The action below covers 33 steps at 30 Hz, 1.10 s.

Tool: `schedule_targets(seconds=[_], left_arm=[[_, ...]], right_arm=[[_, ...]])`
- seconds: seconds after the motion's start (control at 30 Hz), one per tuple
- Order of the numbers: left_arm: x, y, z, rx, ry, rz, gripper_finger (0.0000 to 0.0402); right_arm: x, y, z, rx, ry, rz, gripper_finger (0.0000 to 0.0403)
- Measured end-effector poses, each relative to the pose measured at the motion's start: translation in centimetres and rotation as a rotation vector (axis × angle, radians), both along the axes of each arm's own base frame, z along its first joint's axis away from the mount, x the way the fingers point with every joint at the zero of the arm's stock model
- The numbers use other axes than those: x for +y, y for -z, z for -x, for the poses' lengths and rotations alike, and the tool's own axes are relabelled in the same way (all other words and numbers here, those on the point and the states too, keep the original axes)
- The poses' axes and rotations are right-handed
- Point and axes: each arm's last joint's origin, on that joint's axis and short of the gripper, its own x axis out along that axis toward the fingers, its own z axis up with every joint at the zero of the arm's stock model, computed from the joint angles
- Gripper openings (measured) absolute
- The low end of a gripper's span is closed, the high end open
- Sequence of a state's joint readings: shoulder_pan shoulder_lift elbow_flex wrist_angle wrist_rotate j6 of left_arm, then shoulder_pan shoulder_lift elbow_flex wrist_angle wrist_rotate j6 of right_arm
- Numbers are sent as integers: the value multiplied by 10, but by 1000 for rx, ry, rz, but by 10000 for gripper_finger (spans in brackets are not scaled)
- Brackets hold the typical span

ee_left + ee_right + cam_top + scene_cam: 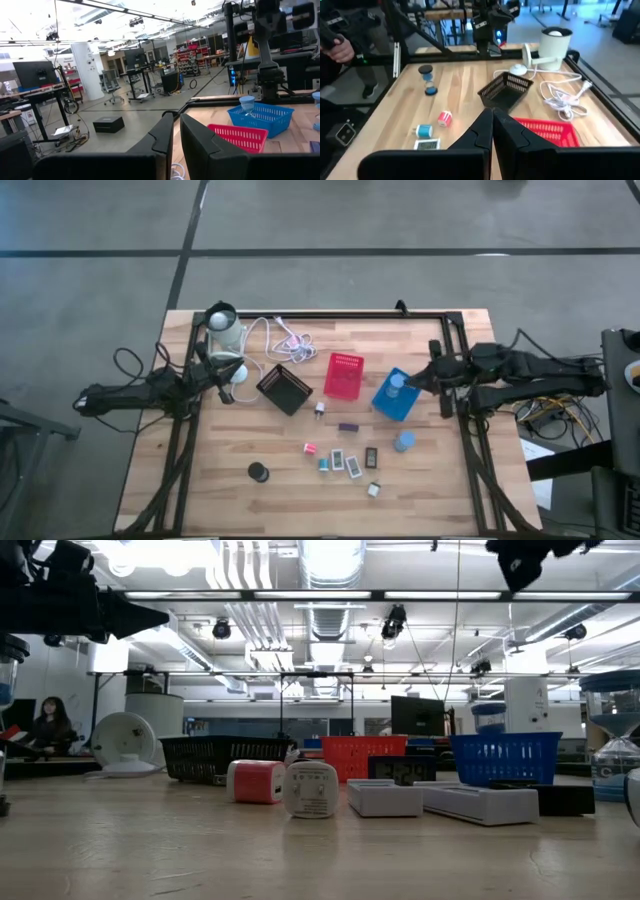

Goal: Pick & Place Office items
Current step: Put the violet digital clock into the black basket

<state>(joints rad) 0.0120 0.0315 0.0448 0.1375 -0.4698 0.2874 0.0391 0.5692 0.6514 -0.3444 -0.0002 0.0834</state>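
The office items lie scattered on the wooden table's near half: a pink block (310, 448), a teal one (323, 464), white blocks (346, 464), a black block (371, 456), a purple one (348, 427), a black disc (259, 471) and a pale-blue round piece (404, 442). Another pale-blue piece (395, 383) stands inside the blue bin (393, 402). My right gripper (412, 380) (492, 114) hovers shut and empty over that bin's right edge. My left gripper (222, 371) (176, 122) waits shut at the table's left, by the lamp's base.
A black bin (285, 388), a red bin (344, 375) and the blue bin stand in a row across the table's middle. A white lamp (224, 330) with its coiled cable (285, 340) is at the far left. A dark frame rail (330, 314) runs along the far edge.
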Motion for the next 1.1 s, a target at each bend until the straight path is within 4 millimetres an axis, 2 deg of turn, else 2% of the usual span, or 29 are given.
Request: schedule_targets(seconds=[0.23,0.37,0.67,1.0,1.1], left_arm=[[0,0,0,0,-2,0,39],[0,0,0,0,-2,1,39],[0,0,0,4,-5,-10,39],[0,-1,0,-4,-5,-5,39],[0,3,0,27,0,8,39]], right_arm=[[-1,44,1,-128,-9,48,8],[-1,54,12,-259,-3,49,8],[0,79,30,-353,-77,11,8],[-2,121,29,-403,7,50,8],[-3,119,30,-402,40,49,8]])
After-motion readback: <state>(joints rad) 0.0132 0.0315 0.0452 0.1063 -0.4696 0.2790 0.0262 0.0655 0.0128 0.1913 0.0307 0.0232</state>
